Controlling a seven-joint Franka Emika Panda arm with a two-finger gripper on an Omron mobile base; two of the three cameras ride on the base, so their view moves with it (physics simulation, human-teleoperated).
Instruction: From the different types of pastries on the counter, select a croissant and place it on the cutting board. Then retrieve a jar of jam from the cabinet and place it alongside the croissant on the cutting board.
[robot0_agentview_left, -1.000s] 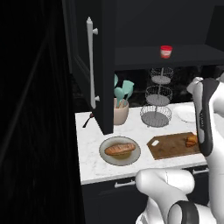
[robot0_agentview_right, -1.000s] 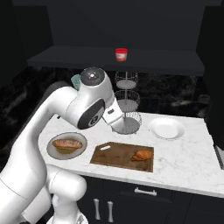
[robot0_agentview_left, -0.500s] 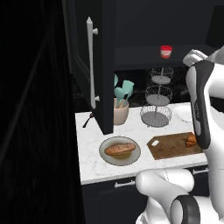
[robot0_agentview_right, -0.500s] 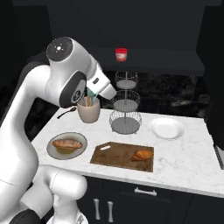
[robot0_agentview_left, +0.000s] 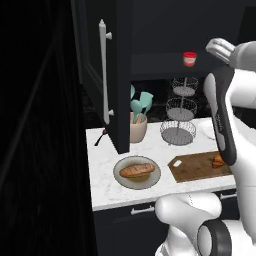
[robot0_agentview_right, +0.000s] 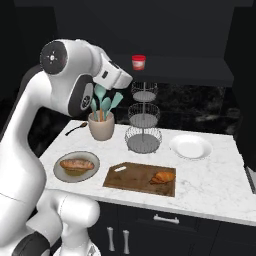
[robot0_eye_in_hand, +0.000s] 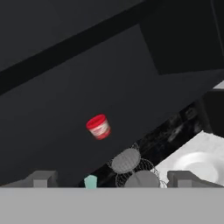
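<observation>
Since a second ago the arm has swung its hand upward, from low in front of the counter to shelf height, while the pastries, board and jar have kept their places. From the left base camera, the gripper (robot0_agentview_left: 221, 48) sits high at the right, level with the jar of jam (robot0_agentview_left: 189, 59), which stands just to its left on the dark shelf of the cabinet (robot0_agentview_left: 110, 75), whose door hangs open with its long white handle showing; well below the gripper the croissant (robot0_agentview_left: 218, 161) lies on the cutting board (robot0_agentview_left: 195, 167), and further down-left the long loaf (robot0_agentview_left: 137, 171) rests on a grey plate (robot0_agentview_left: 121, 179) on the counter (robot0_agentview_left: 102, 170). From the right base camera, the gripper (robot0_agentview_right: 119, 77) points toward the jar (robot0_agentview_right: 138, 62), which stands a little above it and just beside it, apart from it; the wire tiered stand (robot0_agentview_right: 143, 120) is beneath, a white plate (robot0_agentview_right: 190, 147) lower right, a utensil pot (robot0_agentview_right: 101, 127) straight below, and the croissant (robot0_agentview_right: 163, 177) sits on the board (robot0_agentview_right: 130, 179) far beneath. Seen from the hand camera, the two fingertips (robot0_eye_in_hand: 41, 178) stand wide apart with nothing between them, and the jar (robot0_eye_in_hand: 99, 127) floats ahead, tilted in the frame, between and above them, well clear.
</observation>
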